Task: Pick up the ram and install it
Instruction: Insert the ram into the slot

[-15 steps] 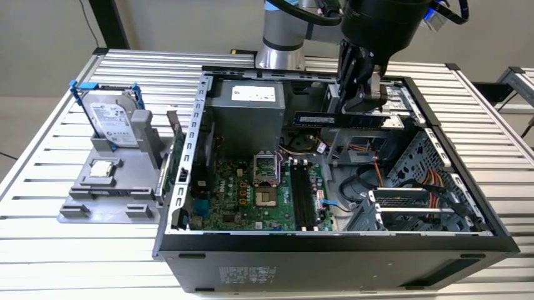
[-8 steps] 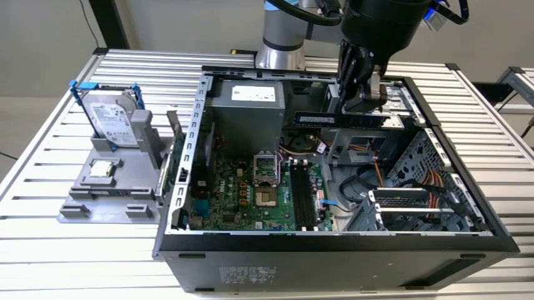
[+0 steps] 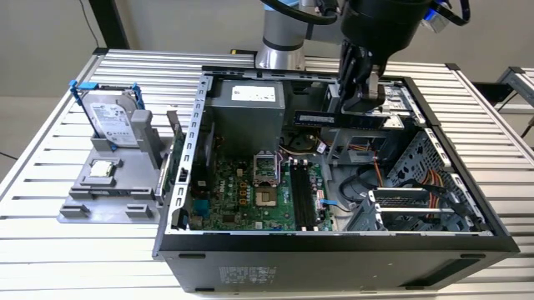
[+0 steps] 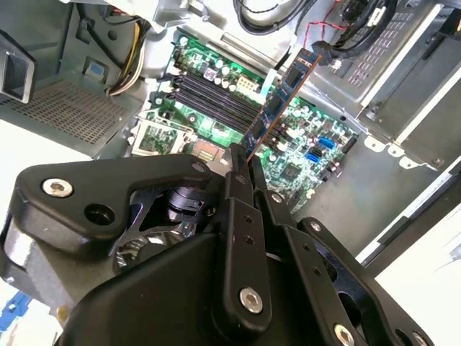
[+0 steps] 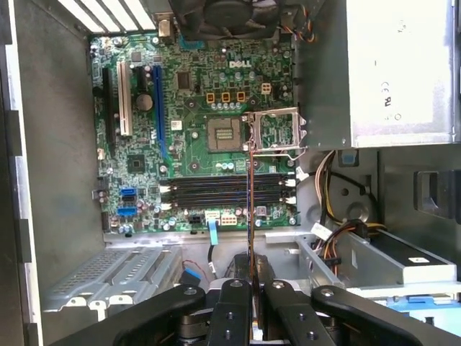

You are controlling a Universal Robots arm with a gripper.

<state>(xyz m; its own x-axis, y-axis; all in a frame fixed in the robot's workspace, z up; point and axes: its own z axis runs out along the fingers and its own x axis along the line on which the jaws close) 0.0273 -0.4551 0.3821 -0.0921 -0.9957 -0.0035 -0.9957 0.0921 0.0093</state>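
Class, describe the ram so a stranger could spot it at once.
Find the open computer case on the slatted table. Over it, the end effector grips the ram: a thin blue stick held in the air, unlike the black slots below.

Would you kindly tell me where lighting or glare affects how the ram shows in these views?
Exterior view: even light, the ram dark in the gripper. Second wrist view: the table washes out white, yet the ram is well lit. First wrist view: the power supply glares pale; the ram, edge-on, lies clear of it.
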